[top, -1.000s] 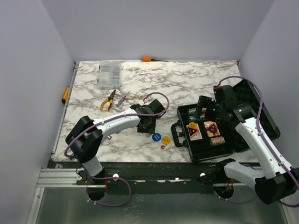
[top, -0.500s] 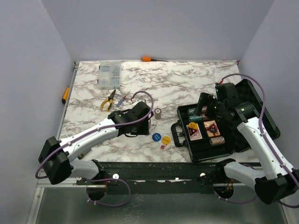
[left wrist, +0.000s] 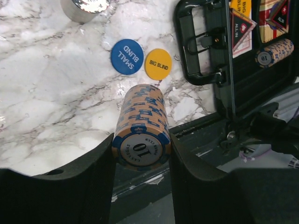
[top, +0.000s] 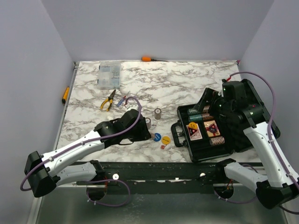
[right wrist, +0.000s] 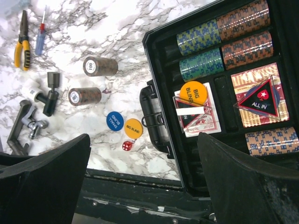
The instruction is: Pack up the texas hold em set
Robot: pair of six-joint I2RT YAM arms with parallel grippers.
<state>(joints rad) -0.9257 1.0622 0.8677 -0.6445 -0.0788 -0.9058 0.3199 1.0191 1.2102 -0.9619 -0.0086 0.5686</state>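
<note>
My left gripper [left wrist: 141,151] is shut on an orange-and-blue chip stack [left wrist: 140,126] marked 10 and holds it above the table's front part. In the top view it [top: 141,131] is left of the discs. The blue disc [left wrist: 126,56], the yellow disc [left wrist: 158,64] and a red die [right wrist: 126,145] lie on the marble beside the open black case [right wrist: 156,70]. The case holds teal and brown chip stacks [right wrist: 219,35], two card decks [right wrist: 196,112] and an orange stack [right wrist: 271,140]. Two brown stacks [right wrist: 100,66] lie loose on the table. My right gripper [right wrist: 145,186] is open and empty above the case.
The clear parts box [top: 109,74] stands at the back left. The yellow-handled pliers [top: 108,100] and a small screwdriver [right wrist: 40,35] lie in front of it. An orange-handled tool [top: 148,59] lies at the back edge. Small black and grey parts [right wrist: 46,93] lie left of the loose stacks.
My left arm has risen with the chip stack, uncovering the loose stacks. My right gripper has lifted up and back from the case.
</note>
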